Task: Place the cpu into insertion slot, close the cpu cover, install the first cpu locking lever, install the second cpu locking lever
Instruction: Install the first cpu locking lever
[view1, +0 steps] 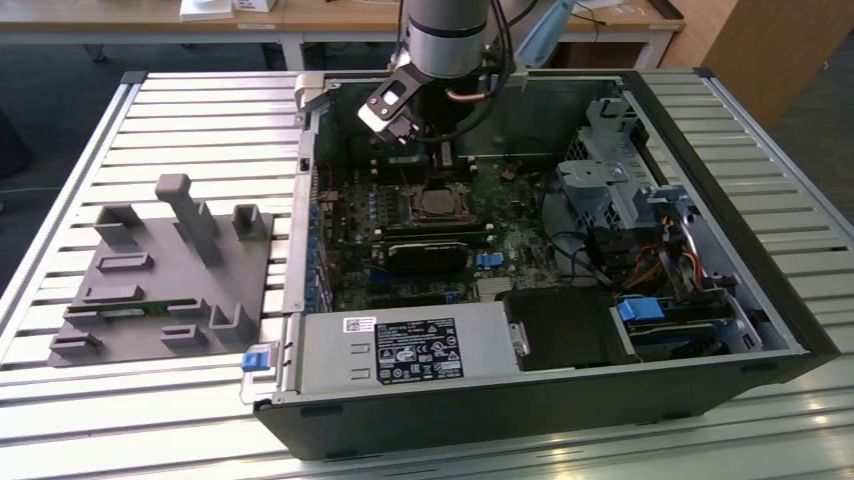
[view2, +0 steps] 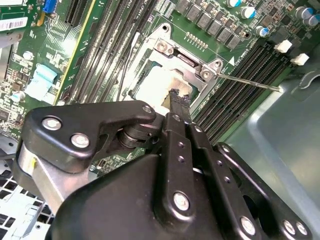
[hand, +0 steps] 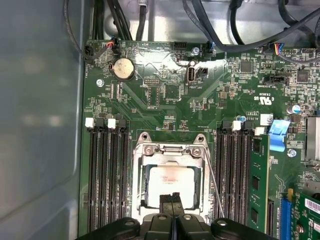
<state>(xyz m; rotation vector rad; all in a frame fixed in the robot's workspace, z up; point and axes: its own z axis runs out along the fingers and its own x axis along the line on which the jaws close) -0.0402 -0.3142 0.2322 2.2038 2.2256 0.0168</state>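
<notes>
The cpu (hand: 172, 184) lies in the insertion slot (hand: 137, 185) on the green board, its silver face showing through the square window of the cpu cover (hand: 168, 159), which lies flat over it. My gripper (hand: 172, 198) is shut with nothing between its fingers, its tip just above the cpu's near edge. In the second wrist view the fingertips (view2: 175, 99) sit over the cpu (view2: 157, 85). One thin wire locking lever (view2: 250, 81) sticks out sideways over the memory slots, unlatched. In the exterior view the gripper (view1: 434, 160) hangs over the slot (view1: 438, 203).
The board sits inside an open computer case (view1: 747, 330) on a slatted table. Long black memory slots (hand: 107, 175) flank the socket. Cables (hand: 235, 30) and a drive cage (view1: 607, 190) crowd the case's right side. A grey fixture (view1: 160, 270) stands at the exterior view's left.
</notes>
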